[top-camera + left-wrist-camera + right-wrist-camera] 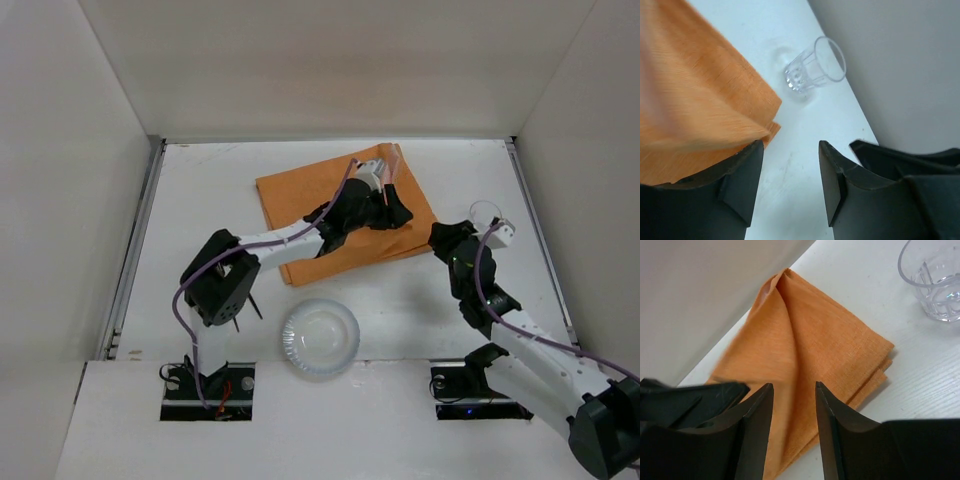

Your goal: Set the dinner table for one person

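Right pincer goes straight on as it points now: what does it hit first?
Likely the orange cloth: it fills the view ahead of the right pincer. The glass sits off that line. Depth is unclear.

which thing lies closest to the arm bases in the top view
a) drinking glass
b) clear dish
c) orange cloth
b: the clear dish lies just ahead of the two bases, between them, while the orange cloth and the drinking glass sit farther back.
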You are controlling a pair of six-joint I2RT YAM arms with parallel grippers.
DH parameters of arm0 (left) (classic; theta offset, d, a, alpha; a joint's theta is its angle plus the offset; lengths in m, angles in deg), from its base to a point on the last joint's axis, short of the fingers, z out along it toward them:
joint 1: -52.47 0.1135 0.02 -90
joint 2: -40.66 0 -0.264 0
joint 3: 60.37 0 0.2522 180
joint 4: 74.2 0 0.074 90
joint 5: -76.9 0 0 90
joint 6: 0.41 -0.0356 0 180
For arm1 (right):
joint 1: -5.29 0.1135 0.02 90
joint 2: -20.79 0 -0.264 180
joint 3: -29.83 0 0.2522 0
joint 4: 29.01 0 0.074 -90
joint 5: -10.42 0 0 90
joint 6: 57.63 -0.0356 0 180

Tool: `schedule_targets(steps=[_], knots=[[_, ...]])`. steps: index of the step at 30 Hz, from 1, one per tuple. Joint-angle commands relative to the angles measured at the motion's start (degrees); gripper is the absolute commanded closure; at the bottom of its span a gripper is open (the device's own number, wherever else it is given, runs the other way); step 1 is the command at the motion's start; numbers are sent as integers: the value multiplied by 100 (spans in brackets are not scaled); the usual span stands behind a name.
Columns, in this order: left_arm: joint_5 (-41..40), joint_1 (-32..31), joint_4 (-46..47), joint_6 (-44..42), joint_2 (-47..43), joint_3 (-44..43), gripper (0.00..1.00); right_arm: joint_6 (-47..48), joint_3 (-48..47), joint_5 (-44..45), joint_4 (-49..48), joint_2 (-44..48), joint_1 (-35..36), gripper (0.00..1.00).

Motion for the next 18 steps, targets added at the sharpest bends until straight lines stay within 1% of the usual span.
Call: schedule_targets(steps=[1,3,5,6,8,10,12,16,18], knots=[[-349,217,137,135,-977,798,55,-50,-41,52,-89,-91,-54,57],[-929,313,76,231,-1355,1439,55,-32,-112,-71,-115,-275,-36,65],[-1597,471,-126,415,-1821,2142,55,-23,-164,-142,-133,-442,-36,77],[-1835,533,-240,495,-1989,2381,55,-23,-191,-194,-133,-513,-36,80],[-2406,683,-504,644,-2489,3013,55,-23,-252,-352,-133,-636,-36,81],[-2837,753,-601,732,-2893,3540,55,3,-305,-388,-150,-706,-27,81],[-3189,876,-794,838,-3333,4068,55,55,-332,-362,-168,-838,-1,76],[-3253,1131,-1259,987,-3835,4649,54,64,-402,-555,-177,-1041,-1,63],[-3095,1210,-1462,1031,-3827,4773,54,47,-402,-520,-203,-1041,-1,58]])
